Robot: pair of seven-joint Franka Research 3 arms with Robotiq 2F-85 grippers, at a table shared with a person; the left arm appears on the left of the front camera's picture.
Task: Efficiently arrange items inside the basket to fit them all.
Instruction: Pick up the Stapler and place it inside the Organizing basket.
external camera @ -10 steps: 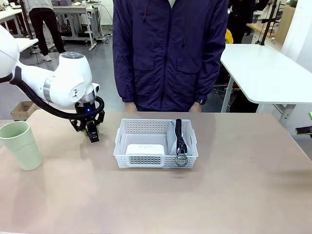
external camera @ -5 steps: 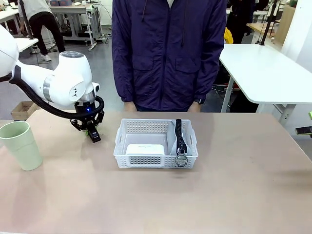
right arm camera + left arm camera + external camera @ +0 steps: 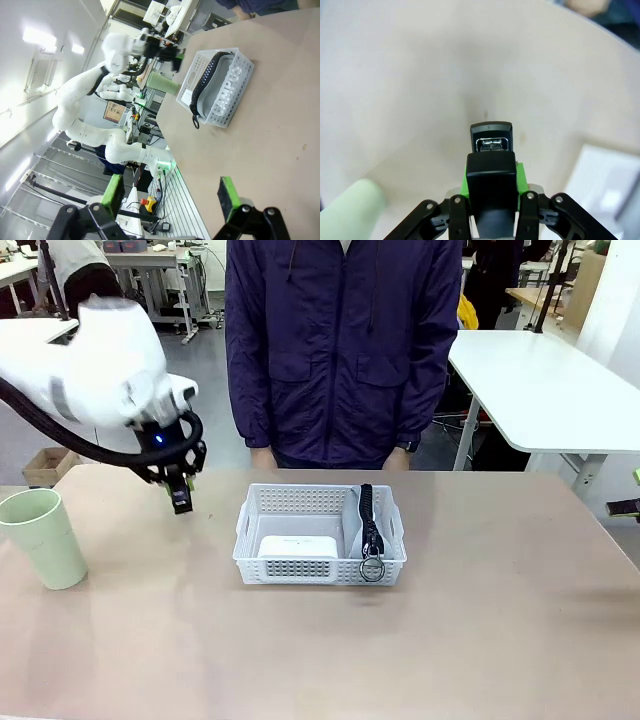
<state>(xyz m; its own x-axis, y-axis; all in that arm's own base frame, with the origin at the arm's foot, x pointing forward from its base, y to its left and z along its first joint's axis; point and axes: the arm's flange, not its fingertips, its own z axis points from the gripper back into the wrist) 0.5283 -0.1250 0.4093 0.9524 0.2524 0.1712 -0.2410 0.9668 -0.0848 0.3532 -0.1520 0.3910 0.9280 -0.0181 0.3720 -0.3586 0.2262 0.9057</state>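
Stapler (image 3: 181,502) clamped btwn left gripper (image 3: 180,494) fingers, long axis upright, nose down, above table at basket's (image 3: 300,568) 10 o'clock. Pouch (image 3: 371,521) on edge in basket's 3 o'clock side, ring at 6. Right gripper (image 3: 170,197) fingers apart, empty.

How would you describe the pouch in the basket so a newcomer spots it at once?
Start at the white perforated basket in the middle of the table. In its right part, seen from the front, the grey pouch stands on edge beside a flat white clock. Only it has a black zipper along the top and a ring hanging over the near rim.
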